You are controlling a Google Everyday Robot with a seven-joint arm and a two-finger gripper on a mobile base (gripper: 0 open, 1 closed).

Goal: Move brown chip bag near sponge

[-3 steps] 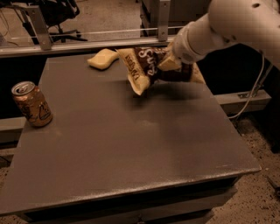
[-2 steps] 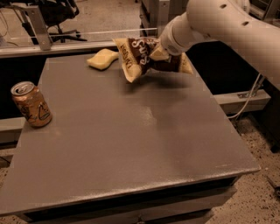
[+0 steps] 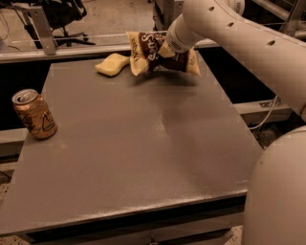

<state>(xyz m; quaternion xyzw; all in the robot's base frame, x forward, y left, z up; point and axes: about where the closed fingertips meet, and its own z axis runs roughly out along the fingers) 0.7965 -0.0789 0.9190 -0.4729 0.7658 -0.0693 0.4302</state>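
Observation:
The brown chip bag [image 3: 158, 55], dark brown with cream ends and white lettering, hangs crumpled above the far edge of the grey table [image 3: 138, 143]. My gripper [image 3: 168, 48] is shut on the bag's middle and holds it off the surface; the white arm reaches in from the upper right. The pale-yellow sponge [image 3: 112, 63] lies on the table at the far edge, just left of the bag's cream end. The bag and the sponge are close, with a small gap between them.
A brown-tan drink can [image 3: 34, 115] stands upright at the table's left edge. A metal rail [image 3: 71, 52] runs behind the table, with an office chair [image 3: 67, 14] beyond it. The robot's white body [image 3: 277, 191] fills the lower right.
The arm has carried the bag leftward and toward the far edge of the table, closer to the sponge. The can and sponge have not moved.

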